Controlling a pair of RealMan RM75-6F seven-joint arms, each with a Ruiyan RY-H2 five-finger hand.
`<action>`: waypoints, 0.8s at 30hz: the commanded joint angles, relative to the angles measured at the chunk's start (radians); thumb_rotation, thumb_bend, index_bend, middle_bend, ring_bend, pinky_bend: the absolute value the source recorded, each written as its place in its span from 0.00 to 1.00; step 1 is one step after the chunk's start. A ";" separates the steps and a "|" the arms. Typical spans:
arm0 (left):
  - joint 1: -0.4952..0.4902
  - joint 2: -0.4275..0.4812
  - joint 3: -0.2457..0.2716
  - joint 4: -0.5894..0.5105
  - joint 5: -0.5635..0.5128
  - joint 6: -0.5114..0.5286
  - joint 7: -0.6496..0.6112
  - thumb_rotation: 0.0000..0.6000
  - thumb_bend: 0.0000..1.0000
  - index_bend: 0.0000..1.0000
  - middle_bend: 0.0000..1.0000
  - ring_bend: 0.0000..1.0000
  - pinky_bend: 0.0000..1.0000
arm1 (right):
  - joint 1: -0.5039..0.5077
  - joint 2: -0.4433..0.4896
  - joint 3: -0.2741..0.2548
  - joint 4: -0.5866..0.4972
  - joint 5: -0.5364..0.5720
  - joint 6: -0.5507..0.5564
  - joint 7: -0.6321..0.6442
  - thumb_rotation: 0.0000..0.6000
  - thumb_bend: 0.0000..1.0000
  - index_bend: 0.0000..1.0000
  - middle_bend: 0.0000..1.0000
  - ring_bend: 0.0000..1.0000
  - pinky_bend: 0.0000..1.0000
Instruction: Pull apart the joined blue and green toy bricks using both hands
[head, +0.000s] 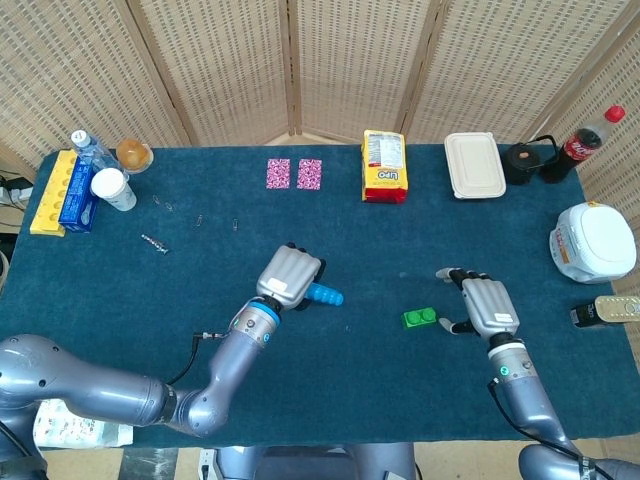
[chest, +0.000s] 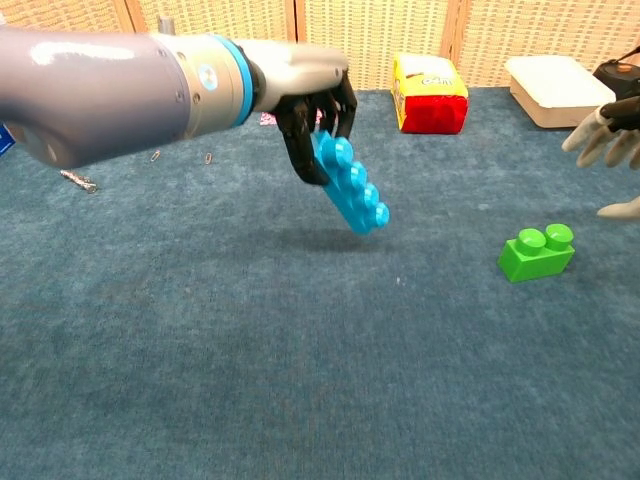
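From the head view, your left hand (head: 289, 277) grasps the blue brick (head: 324, 294) above the table (head: 200, 290), while the green brick (head: 421, 319) lies on the cloth just beside your right hand (head: 488, 307), which holds nothing (fingers spread). From the chest view, the blue brick (chest: 350, 186) hangs tilted in your left hand's fingers (chest: 300, 130), well apart from the green brick (chest: 537, 251).
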 joint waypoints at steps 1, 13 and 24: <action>0.000 -0.010 0.012 0.008 0.022 -0.007 0.004 1.00 0.16 0.18 0.30 0.15 0.17 | -0.007 0.009 -0.001 -0.004 -0.005 0.007 0.004 1.00 0.25 0.24 0.30 0.30 0.28; 0.076 0.070 0.042 -0.051 0.167 0.079 -0.030 0.93 0.08 0.00 0.07 0.00 0.11 | -0.033 0.056 0.012 -0.015 -0.046 0.037 0.049 1.00 0.25 0.24 0.31 0.30 0.28; 0.217 0.215 0.101 -0.201 0.255 0.203 -0.086 0.94 0.17 0.00 0.07 0.00 0.11 | -0.038 0.058 0.015 0.009 -0.081 0.035 0.077 1.00 0.25 0.24 0.31 0.31 0.28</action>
